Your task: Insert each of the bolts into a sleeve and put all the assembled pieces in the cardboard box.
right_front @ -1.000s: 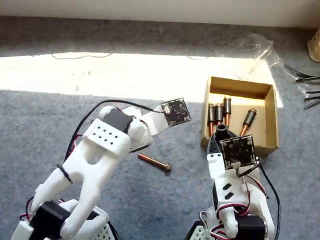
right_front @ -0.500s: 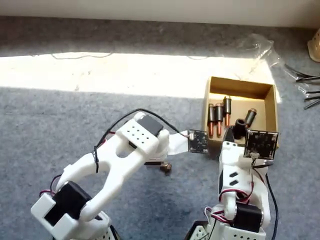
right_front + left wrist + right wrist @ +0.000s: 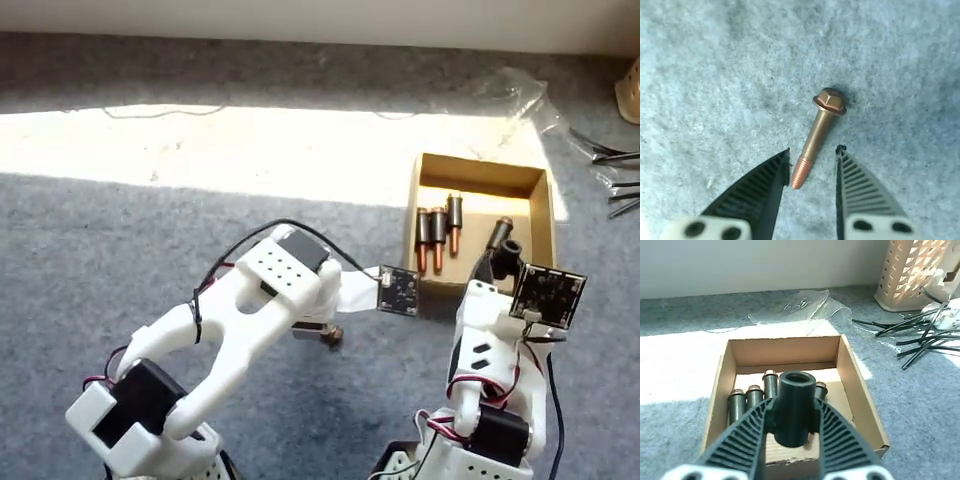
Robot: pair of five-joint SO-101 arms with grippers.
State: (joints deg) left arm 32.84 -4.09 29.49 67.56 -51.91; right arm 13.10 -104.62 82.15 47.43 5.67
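Bolt [image 3: 821,131]: one loose copper bolt lies flat on the grey carpet [image 3: 715,75], with its hex head away from me and its threaded tip between my fingers.
Left pincer [image 3: 813,150]: it is spread open with a jaw on either side of the threaded end, and it grips nothing.
Step in hand: I judge this to be the pick-up of the last loose bolt, ready to mate it with a sleeve.
Right pincer [image 3: 794,415]: it is clamped on the black sleeve [image 3: 792,390], open bore showing, by the near wall of the box.
Cardboard box [image 3: 785,351]: it sits just beyond the sleeve, with four assembled pieces [image 3: 754,396] lying inside.
Next move: I should lower and close squarely on the shank, because the bolt lies a little askew to my jaws. After that, the tip needs lining up with the bore.
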